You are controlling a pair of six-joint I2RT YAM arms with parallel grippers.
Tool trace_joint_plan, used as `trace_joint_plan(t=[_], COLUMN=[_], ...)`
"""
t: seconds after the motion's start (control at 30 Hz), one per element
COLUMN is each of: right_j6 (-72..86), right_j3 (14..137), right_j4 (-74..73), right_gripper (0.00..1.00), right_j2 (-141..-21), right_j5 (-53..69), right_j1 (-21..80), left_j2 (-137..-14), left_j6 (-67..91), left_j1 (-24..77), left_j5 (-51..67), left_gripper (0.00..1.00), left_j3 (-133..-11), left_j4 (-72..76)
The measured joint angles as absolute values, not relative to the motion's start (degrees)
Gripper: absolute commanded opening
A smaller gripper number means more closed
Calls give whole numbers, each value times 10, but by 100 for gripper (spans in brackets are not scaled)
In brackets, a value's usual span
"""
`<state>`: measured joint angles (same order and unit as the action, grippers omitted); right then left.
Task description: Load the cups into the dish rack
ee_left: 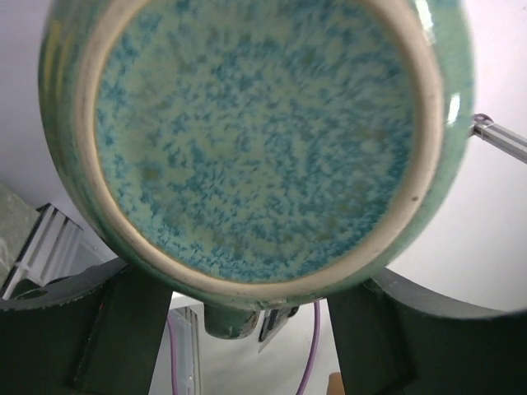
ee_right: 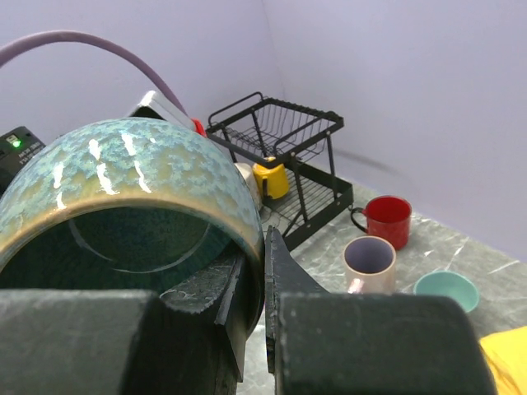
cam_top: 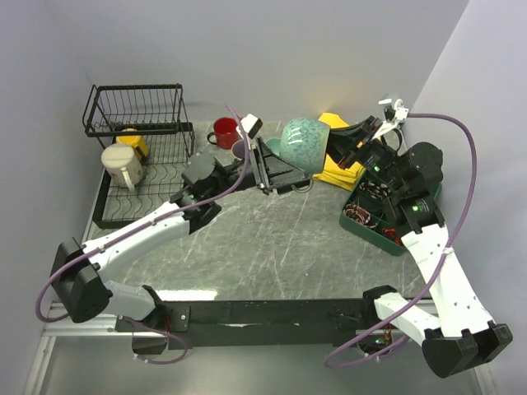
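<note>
One grey-green speckled mug (cam_top: 303, 141) hangs above the tabletop (cam_top: 272, 247) toward 12 o'clock, right tool (ee_right: 263, 255) clamped on its rim. The left tool (cam_top: 284, 169) straddles its handle; grip cannot be told. At 10 o'clock the dish rack (cam_top: 165, 177) holds a cream mug (cam_top: 123, 166) and a yellow mug (cam_top: 133, 141).

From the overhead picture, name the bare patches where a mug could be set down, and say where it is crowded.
Free: the front middle of the table, between the rack and the green tray; the rack's slotted floor beside the cream mug. Crowded: the back edge around the red mug and yellow cloth, and inside the green tray.
</note>
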<state>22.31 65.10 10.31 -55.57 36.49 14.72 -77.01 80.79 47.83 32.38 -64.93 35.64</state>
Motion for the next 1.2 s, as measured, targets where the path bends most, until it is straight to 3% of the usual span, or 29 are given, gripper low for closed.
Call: trace_joint_plan(t=[0.1,0.27,0.4,0.53,0.67,0.77,0.8,0.9,1.0,1.2], right_j6=[213,201,200,213,217,216,215,194,180,151], right_j3=[645,633,633,627,621,613,609,592,582,565], right_j4=[105,115,130,136,140,145,147,158,169,171], right_gripper=[0,0,0,0,0,37,54,72,80,85], right_j2=[-555,-555,-553,-545,-542,-536,-533,-521,-510,-495], right_j5=[360,352,330,312,310,313,316,346,364,393], right_j1=[147,147,146,142,142,142,142,147,149,149], left_j2=[-784,-789,-801,-809,-809,-802,-798,-780,-760,-706], left_j6=[813,812,805,787,774,766,766,775,784,809], left_j1=[479,480,480,479,479,479,479,476,461,413], left_j5=[330,332,337,343,343,344,344,335,322,292], left_gripper=[72,54,33,1,1,1,1,1,1,1], left_j3=[-649,-659,-676,-682,-684,-683,-679,-662,-623,-539], left_j4=[357,343,342,354,346,334,332,322,323,318])
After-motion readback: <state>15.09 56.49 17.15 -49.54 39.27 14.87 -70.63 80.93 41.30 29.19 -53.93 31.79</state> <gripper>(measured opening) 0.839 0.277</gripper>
